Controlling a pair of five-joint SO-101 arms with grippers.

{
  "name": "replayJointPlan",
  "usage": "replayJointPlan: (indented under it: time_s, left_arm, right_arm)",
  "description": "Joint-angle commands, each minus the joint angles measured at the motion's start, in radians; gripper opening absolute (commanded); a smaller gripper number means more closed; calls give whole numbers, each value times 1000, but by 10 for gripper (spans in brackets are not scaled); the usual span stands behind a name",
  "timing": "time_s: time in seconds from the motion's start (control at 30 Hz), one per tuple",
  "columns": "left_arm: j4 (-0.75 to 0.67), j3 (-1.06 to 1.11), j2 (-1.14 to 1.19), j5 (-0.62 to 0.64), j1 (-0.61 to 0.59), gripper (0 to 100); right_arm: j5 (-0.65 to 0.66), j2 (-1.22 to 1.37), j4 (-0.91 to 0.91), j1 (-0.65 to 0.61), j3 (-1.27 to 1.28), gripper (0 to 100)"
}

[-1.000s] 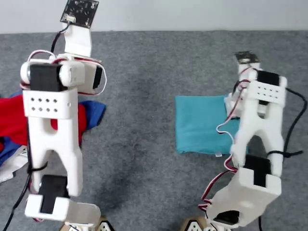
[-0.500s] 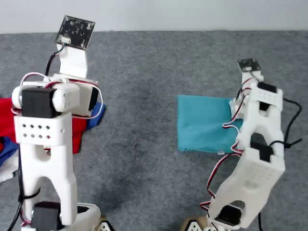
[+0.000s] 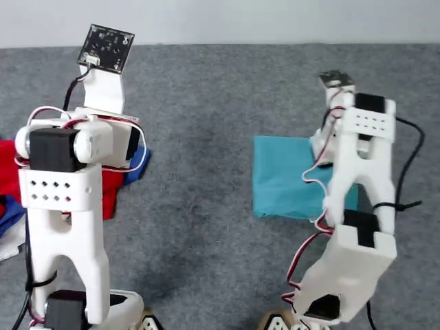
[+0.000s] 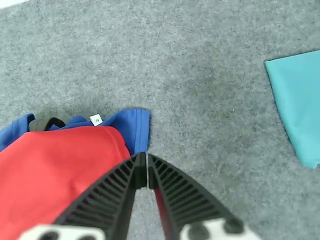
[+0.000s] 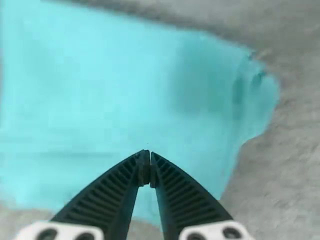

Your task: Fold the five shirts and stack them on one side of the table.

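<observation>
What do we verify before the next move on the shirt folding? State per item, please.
1. Left jaws empty: ok. They are shut with nothing between them, over the edge of the red shirt.
2. Right jaws empty: ok. They are shut over the teal shirt, holding no cloth.
3. Teal shirt folded: ok. It lies as a flat rectangle, with one corner a little rumpled.
4. Red shirt and blue shirt folded: not ok. They lie in a loose heap, red on top of blue.
5. All five shirts accounted for: cannot tell. The left arm covers part of the heap.
</observation>
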Motion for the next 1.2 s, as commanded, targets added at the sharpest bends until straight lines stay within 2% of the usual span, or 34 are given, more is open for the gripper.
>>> replayJointPlan:
  time_s: [0.0, 0.2, 0.4, 0.5, 0.83, 1.03, 1.1, 1.17]
  left_arm:
    - [18, -2, -37, -11, -3, 13]
    - [18, -2, -38, -11, -3, 13]
    - [20, -2, -38, -11, -3, 13]
    - [20, -2, -38, -11, -3, 13]
    - [20, -2, -38, -11, -3, 13]
    - [20, -2, -38, -11, -3, 13]
    - [20, -2, -38, -11, -3, 13]
    - [18, -2, -38, -11, -3, 13]
  right_arm:
    - [-12, -67, 122, -68, -48, 9]
    - [-14, -67, 162, -142, 77, 9]
    - [-9, -58, -136, -108, 410, 9]
    - [-3, -19, -205, -76, 489, 9]
    - [-3, -166, -73, -42, 322, 9]
    - [-6, -193, -168, 90, 241, 13]
    - [-9, -170, -199, 113, 239, 52]
    - [-12, -136, -205, 116, 239, 139]
